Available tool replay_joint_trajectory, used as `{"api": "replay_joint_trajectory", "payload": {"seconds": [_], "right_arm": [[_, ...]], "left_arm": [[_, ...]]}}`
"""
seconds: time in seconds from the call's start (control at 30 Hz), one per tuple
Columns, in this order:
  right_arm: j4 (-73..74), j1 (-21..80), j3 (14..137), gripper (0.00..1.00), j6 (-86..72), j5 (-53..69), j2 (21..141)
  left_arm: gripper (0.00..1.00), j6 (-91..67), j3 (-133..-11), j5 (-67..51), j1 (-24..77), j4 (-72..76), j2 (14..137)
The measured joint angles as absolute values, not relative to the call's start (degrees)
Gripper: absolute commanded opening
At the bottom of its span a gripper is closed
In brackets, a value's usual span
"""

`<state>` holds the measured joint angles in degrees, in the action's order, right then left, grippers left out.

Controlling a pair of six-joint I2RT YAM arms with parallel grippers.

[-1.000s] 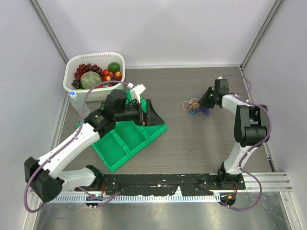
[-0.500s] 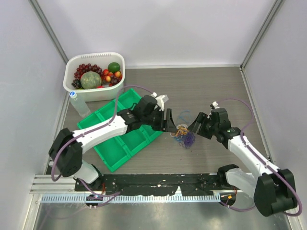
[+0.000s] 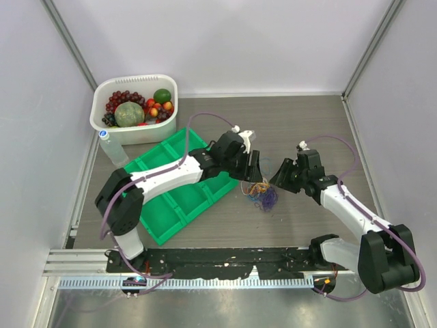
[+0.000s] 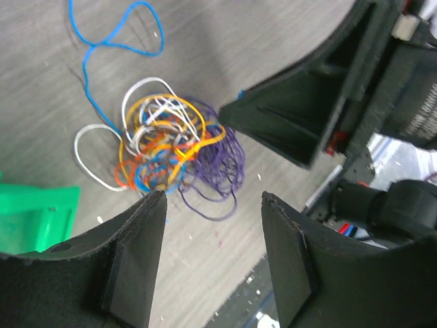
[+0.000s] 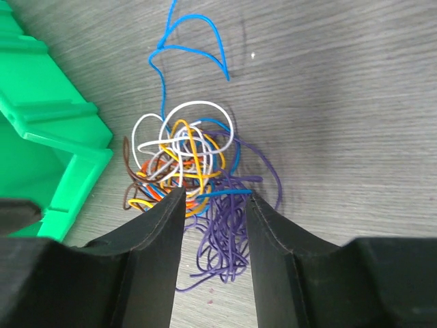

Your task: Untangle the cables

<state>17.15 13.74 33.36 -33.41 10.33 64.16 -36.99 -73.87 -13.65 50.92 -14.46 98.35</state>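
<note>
Both arms now flank the cables [image 3: 261, 195], which lie nearer the arm bases than a second ago.
From above, we see the tangle on the bare counter [image 3: 300, 130], just off the corner of the green tray [image 3: 164, 219]; the left end effector [image 3: 255, 172] sits at its far-left side and the right end effector [image 3: 278, 179] just to its right, the two facing each other. Through the left wrist camera, we find the left fingers spread wide with nothing between them, poised over the knot of orange, yellow, white and purple strands, with a blue loop [image 4: 102, 44] trailing away from it. Through the right wrist camera, the right fingers are also spread, their tips at the near edge of the knot; we cannot tell whether they touch it.
</note>
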Motion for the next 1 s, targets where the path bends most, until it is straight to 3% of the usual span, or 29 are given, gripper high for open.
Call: {"api": "replay_joint_trajectory", "payload": {"seconds": [0.13, 0.3, 0.43, 0.63, 0.83, 0.87, 1.0], "right_arm": [[14.9, 13.8, 33.3, 0.46, -34.0, 12.0, 64.5], [13.3, 13.8, 31.2, 0.48, -33.9, 14.7, 63.2], [12.9, 13.8, 29.4, 0.47, -34.0, 17.0, 62.8], [11.5, 13.7, 26.5, 0.47, -34.1, 18.5, 62.3], [10.0, 13.7, 25.4, 0.46, -34.3, 19.2, 62.4], [9.7, 13.7, 25.3, 0.46, -34.3, 19.2, 62.5], [8.0, 13.7, 24.7, 0.41, -34.6, 19.2, 63.7]], "left_arm": [[0.79, -34.2, -78.6, -11.4, 50.5, -15.4, 104.3], [0.82, -32.2, -84.4, -12.2, 49.4, -17.4, 112.8], [0.7, -31.9, -85.3, -13.7, 47.9, -17.5, 116.0], [0.41, -33.3, -86.8, -17.6, 47.1, -16.1, 118.1], [0.23, -34.7, -85.7, -19.8, 47.1, -13.9, 118.2], [0.14, -34.7, -85.5, -20.0, 47.1, -13.7, 118.2], [0.0, -35.5, -84.4, -20.6, 47.2, -13.5, 117.8]]}}
